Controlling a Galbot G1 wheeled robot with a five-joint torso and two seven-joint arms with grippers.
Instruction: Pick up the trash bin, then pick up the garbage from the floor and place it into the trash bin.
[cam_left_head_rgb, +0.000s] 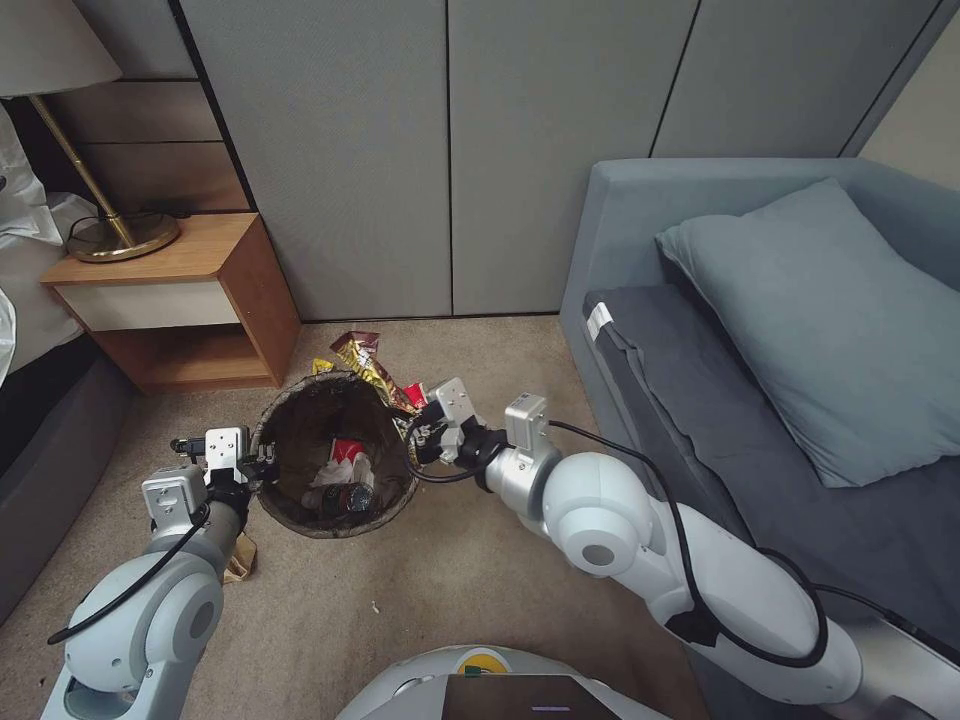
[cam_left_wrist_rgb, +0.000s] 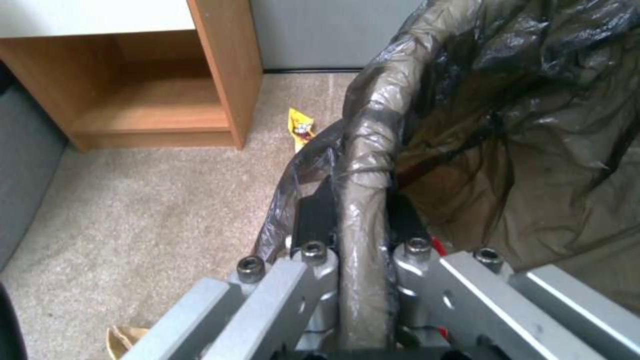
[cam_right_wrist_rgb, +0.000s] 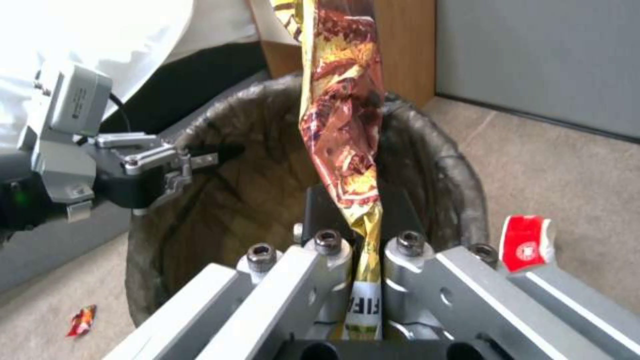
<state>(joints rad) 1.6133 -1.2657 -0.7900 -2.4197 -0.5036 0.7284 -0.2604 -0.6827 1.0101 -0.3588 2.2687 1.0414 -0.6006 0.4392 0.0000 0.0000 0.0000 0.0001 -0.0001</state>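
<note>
The trash bin (cam_left_head_rgb: 300, 400), lined with a dark wrinkled bag, hangs just above the carpet. My left gripper (cam_left_head_rgb: 262, 466) is shut on its left rim (cam_left_wrist_rgb: 363, 165), one finger inside and one outside. My right gripper (cam_left_head_rgb: 424, 436) is at the bin's right rim, shut on a long brown-and-gold wrapper (cam_right_wrist_rgb: 341, 125) that stands up over the bin's mouth (cam_right_wrist_rgb: 267, 170). Inside the bin lie a red-and-white wrapper, a white wad and a small bottle (cam_left_head_rgb: 345, 485). On the floor are a red-and-white wrapper (cam_right_wrist_rgb: 527, 242), a yellow packet (cam_left_wrist_rgb: 301, 127), brown paper (cam_left_head_rgb: 241, 560) and a small red piece (cam_right_wrist_rgb: 81, 320).
A wooden nightstand (cam_left_head_rgb: 200, 300) with a brass lamp (cam_left_head_rgb: 120, 235) stands at the back left, beside a bed edge (cam_left_head_rgb: 50, 440). A grey sofa (cam_left_head_rgb: 620, 240) with a pillow (cam_left_head_rgb: 820, 320) is on the right. Grey wall panels (cam_left_head_rgb: 450, 150) close the back. Open carpet (cam_left_head_rgb: 420, 590) lies in front.
</note>
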